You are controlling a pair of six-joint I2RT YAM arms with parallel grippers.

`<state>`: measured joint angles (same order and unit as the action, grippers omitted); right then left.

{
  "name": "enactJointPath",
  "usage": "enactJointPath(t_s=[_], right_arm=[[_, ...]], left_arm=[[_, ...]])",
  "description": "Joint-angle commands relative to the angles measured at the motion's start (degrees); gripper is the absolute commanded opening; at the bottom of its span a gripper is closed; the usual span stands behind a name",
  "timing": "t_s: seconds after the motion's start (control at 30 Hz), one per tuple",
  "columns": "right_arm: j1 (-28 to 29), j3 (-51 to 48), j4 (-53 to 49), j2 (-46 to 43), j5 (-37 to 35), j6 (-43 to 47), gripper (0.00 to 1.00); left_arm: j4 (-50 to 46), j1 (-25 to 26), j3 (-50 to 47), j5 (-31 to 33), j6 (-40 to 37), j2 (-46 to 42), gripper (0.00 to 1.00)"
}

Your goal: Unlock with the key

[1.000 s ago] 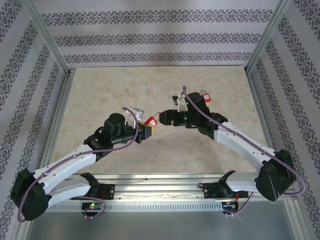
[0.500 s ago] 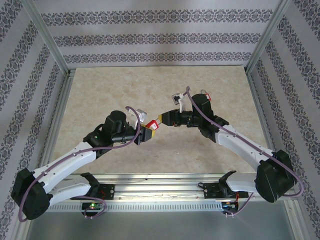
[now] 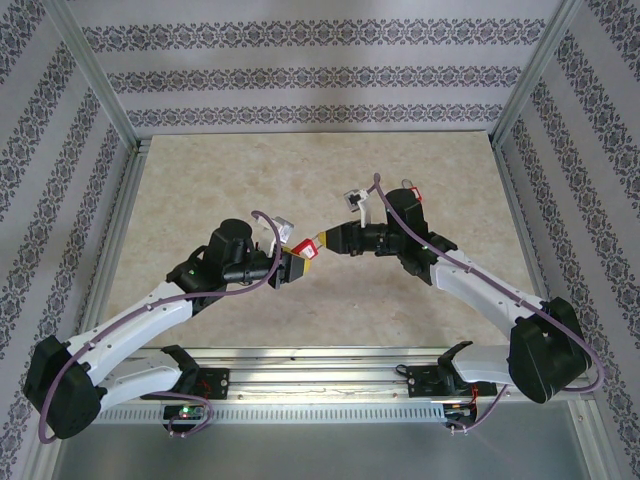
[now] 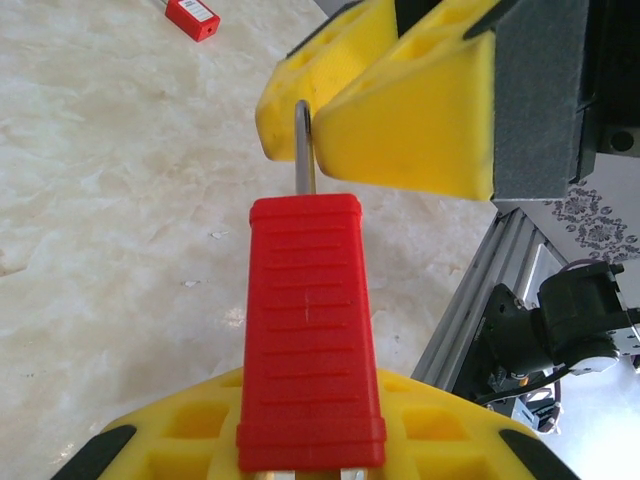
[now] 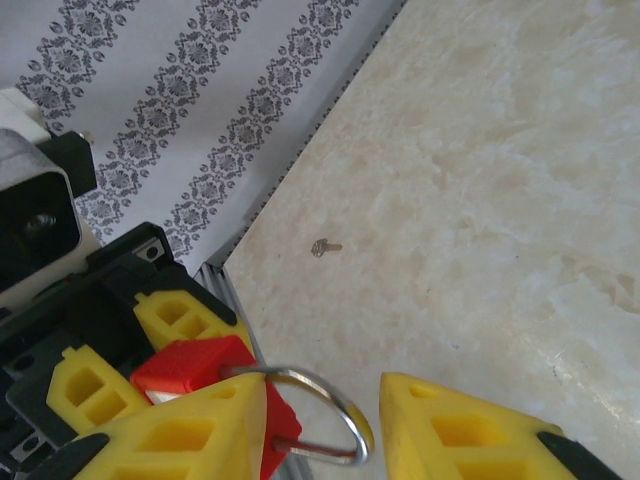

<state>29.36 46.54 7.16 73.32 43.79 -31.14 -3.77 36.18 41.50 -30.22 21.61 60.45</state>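
Observation:
My left gripper [image 3: 295, 260] is shut on the body of a red padlock [image 3: 303, 246] and holds it off the table. In the left wrist view the padlock [image 4: 310, 330] points away from my gripper [image 4: 310, 445], its steel shackle [image 4: 304, 150] running between two yellow fingers [image 4: 410, 110] of the right gripper. My right gripper [image 3: 325, 241] faces the left one. Its jaws [image 5: 320, 420] straddle the shackle loop [image 5: 340, 420]: the left finger touches it and a small gap remains at the right finger. A small key [image 5: 325, 247] lies flat on the table, apart from both grippers.
A second red padlock [image 3: 411, 194] lies on the table beyond the right arm, also seen far off in the left wrist view [image 4: 192, 14]. Aluminium frame rails [image 3: 120, 240] and patterned walls enclose the marble-look table [image 3: 220, 180].
The right gripper's jaws have narrowed around the padlock's shackle. Both grippers shifted slightly, and the left one kept its hold on the padlock.

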Motion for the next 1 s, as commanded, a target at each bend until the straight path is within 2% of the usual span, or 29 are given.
enactJointPath(t_s=[0.0, 0.13, 0.3, 0.73, 0.97], right_arm=[[-0.4, -1.1, 2.5, -0.9, 2.0, 0.7, 0.31], [-0.4, -1.2, 3.3, -0.5, 2.5, 0.2, 0.21], [-1.0, -1.0, 4.5, -0.3, 2.0, -1.4, 0.00], [-8.3, -1.5, 2.3, -2.5, 2.0, -3.0, 0.00], [-10.1, 0.0, 0.8, -0.4, 4.0, -5.9, 0.00]], left_arm=[[2.1, -0.8, 1.8, -2.7, -0.7, 0.3, 0.00], [2.5, -0.9, 2.1, -2.6, -0.5, 1.0, 0.00], [2.7, -0.9, 2.1, -3.3, -0.7, 1.4, 0.00], [0.7, -2.2, -1.7, -0.8, -2.0, -2.7, 0.00], [-1.7, -2.4, -2.5, 3.6, -4.6, -4.3, 0.00]])
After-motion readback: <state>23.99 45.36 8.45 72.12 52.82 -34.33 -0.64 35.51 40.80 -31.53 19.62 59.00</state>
